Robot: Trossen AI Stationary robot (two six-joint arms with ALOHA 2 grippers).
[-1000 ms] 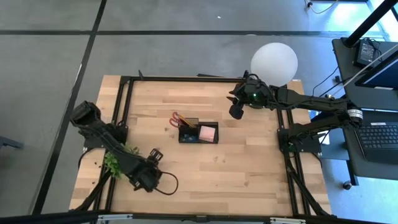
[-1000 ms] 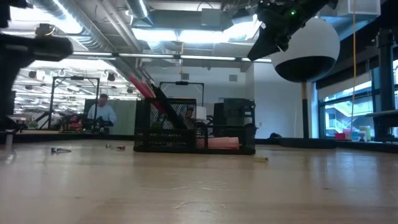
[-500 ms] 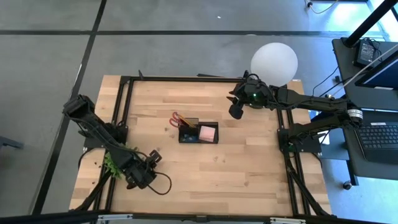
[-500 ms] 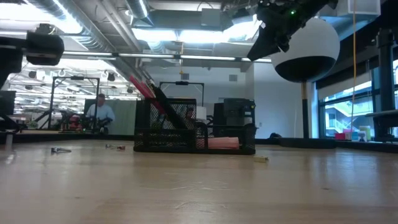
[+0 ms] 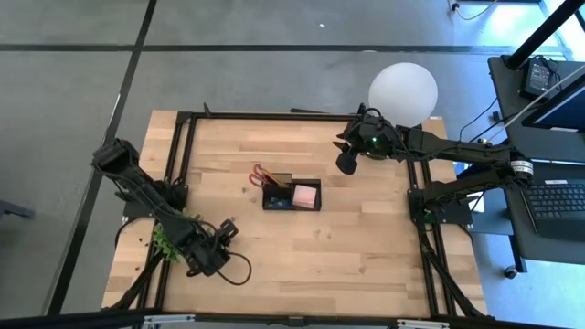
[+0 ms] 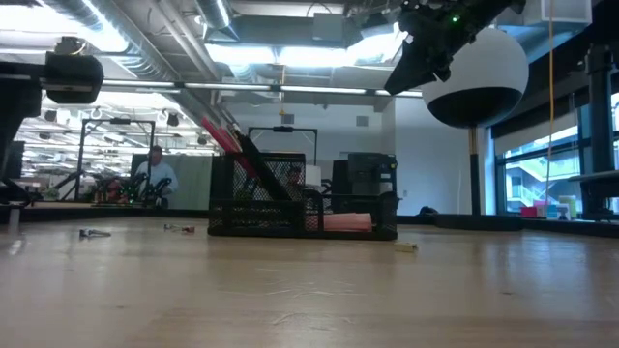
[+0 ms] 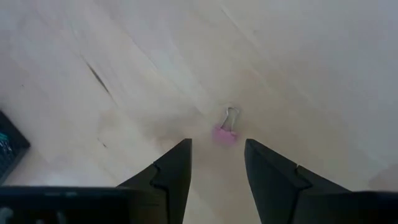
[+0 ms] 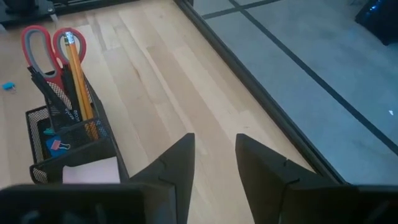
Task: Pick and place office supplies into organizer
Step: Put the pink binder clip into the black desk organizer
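Note:
A small pink binder clip [image 7: 225, 134] lies flat on the wood, its wire handle [image 7: 231, 114] pointing away from me. My left gripper [image 7: 217, 148] stands open just above it near the table's front left [image 5: 219, 239], one fingertip on each side, touching nothing. The black mesh organizer [image 5: 292, 196] [image 8: 68, 143] holds red-handled scissors [image 8: 46, 43], pencils [image 8: 78, 68], a pink pad [image 5: 306, 195] and a pink clip [image 8: 56, 144]. My right gripper [image 8: 214, 140] hangs open and empty, high over the table's far right [image 5: 345, 164].
A green potted plant [image 5: 167, 239] stands right beside the left arm. A white lamp globe [image 5: 402, 91] is at the far right, behind the right arm. A blue binder clip and small loose items [image 6: 94, 233] [image 6: 406, 247] lie on the wood around the organizer.
My left arm has shifted slightly toward the table's left edge, and its gripper has tipped to point more steeply down. The right arm has kept still.

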